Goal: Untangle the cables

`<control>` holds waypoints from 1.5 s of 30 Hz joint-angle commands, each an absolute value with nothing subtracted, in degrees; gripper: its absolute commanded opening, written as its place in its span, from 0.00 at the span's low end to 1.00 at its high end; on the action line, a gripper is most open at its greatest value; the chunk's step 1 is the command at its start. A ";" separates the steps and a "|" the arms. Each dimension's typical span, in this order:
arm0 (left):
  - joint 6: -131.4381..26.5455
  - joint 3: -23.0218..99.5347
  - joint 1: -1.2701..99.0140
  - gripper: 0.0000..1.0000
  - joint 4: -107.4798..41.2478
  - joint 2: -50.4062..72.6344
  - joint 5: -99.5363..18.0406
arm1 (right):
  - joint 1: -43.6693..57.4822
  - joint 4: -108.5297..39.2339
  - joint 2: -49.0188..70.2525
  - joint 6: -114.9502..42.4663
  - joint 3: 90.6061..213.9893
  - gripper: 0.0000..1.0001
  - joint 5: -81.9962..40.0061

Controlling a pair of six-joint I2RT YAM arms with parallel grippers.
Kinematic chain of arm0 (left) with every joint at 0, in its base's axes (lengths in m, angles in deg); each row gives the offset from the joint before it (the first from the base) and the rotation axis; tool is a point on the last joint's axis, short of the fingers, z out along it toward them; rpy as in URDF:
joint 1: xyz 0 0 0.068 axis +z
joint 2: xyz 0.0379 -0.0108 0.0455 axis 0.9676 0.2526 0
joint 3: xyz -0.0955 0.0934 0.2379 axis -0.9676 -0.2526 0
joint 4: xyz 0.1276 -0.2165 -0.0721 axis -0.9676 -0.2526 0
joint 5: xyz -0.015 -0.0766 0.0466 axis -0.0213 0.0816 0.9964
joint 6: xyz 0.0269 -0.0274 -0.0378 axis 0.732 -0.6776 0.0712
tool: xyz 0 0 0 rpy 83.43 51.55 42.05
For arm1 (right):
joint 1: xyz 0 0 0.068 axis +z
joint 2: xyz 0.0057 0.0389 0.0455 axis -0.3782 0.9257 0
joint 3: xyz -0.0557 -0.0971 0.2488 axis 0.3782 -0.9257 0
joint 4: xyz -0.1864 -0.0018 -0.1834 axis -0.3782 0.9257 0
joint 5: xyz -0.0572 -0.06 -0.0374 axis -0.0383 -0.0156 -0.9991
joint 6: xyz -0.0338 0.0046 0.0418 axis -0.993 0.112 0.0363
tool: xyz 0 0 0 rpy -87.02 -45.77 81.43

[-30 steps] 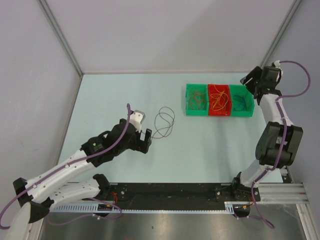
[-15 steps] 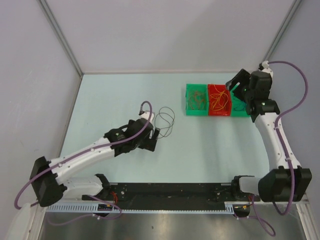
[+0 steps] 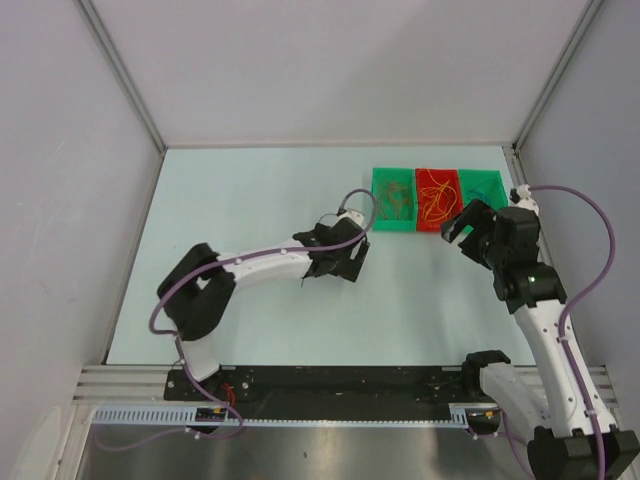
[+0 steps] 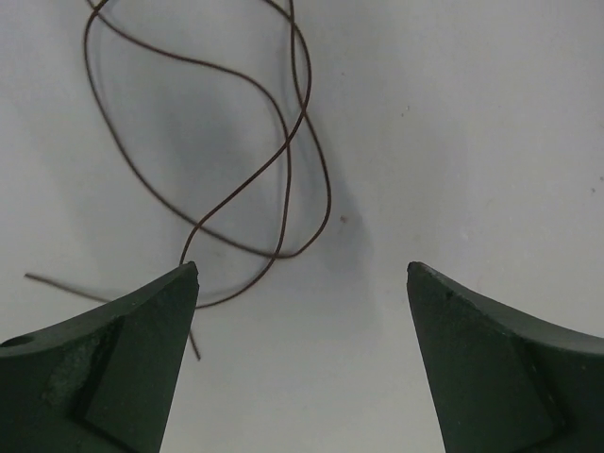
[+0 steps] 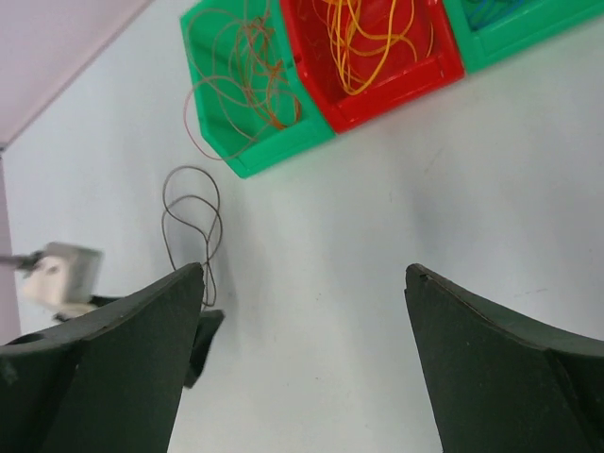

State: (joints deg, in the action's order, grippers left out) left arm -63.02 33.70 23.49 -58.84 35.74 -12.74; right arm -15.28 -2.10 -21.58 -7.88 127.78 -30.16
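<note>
Thin dark brown wire (image 4: pixel 286 156) is lying in loose overlapping loops on the pale tabletop (image 4: pixel 472 142), near the row of green and red plastic bins (image 5: pixel 396 97) that are holding further orange and brownish cables (image 5: pixel 363 47). The left gripper (image 4: pixel 302 269) is hovering low over its near loops with jaws spread wide and gripping nothing, and the right gripper (image 5: pixel 304 269) is hanging beside the bins, also spread and empty. I am judging the wire as very light, springy and slippery, so I am favouring a pinch low against the table where two strands are crossing.

Bright, even light; the cable (image 4: pixel 288 189) casts a soft, diffuse shadow.
</note>
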 commanded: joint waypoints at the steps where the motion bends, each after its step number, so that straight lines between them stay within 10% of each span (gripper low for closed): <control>1: -59.50 40.86 23.60 0.96 -55.17 42.30 -12.62 | -16.77 2.01 -27.12 -8.07 128.34 0.92 -30.48; 20: -57.30 47.39 25.98 0.62 -55.97 52.69 -11.04 | -17.12 4.22 -29.77 -9.39 128.26 0.91 -25.73; 28: -57.74 45.54 26.59 0.00 -56.05 51.81 -10.43 | -17.21 4.66 -30.39 -9.75 128.17 0.91 -26.00; 45: -58.88 61.43 26.59 0.00 -72.39 40.22 -14.99 | -17.30 5.63 -33.37 -8.87 126.94 0.91 -26.79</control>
